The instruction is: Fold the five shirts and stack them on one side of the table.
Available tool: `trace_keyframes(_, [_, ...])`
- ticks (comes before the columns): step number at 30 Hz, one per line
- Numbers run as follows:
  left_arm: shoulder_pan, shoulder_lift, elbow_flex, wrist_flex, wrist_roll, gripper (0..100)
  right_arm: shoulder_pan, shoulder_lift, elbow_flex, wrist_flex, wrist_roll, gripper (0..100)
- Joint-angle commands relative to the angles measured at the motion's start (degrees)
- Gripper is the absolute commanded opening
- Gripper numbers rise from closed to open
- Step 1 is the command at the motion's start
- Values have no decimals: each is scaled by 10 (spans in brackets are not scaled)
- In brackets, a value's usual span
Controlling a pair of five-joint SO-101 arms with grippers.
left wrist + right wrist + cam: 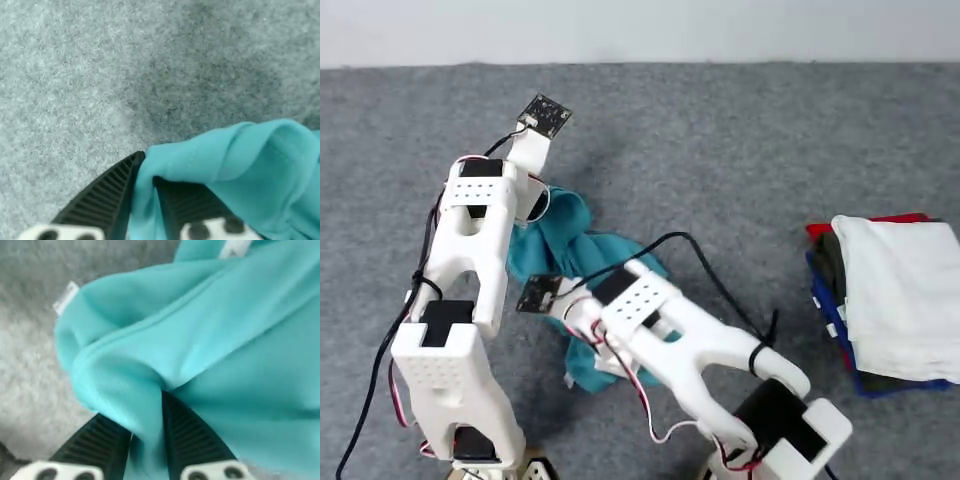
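Observation:
A teal shirt (582, 256) lies crumpled on the grey table between my two arms. My left gripper (145, 187) is shut on a fold of the teal shirt (235, 155) at its far edge; the black ribbed fingers (107, 192) pinch the cloth. My right gripper (147, 432) is shut on another fold of the teal shirt (200, 325) at its near edge. In the high view the left gripper (536, 200) sits at the shirt's far-left corner and the right gripper (578, 322) at its near side. A stack of folded shirts (895, 300), white on top, lies at the right.
The grey carpet-like tabletop (720, 150) stretches open behind and between the shirt and the stack. Black and red cables (720, 290) trail from the arms across the surface. A pale wall (640, 30) runs along the far edge.

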Motion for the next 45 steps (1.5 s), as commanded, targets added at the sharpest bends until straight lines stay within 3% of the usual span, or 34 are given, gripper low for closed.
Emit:
trace_keyframes(1, [-4,-6,-3,-5,4,14,34,-5,-55,60,7,10])
trace_keyframes(12, [-4,-6,-3,-5,4,14,117,-6,-200,285,79,10])
trace_keyframes(20, [-1,-5,-3,-4,4,14,161,-13,-144,278,76,20])
trace_keyframes(26, [-3,-5,-2,-4,4,14,160,-17,-133,267,56,162])
trace_keyframes(37, [-1,-5,17,-5,4,14,50,-14,-133,253,33,79])
trace_keyframes(42, [-1,-5,20,-4,4,14,87,-14,-132,175,33,1])
trace_keyframes(45, [-1,-5,20,-4,4,14,138,-15,-133,125,33,6])
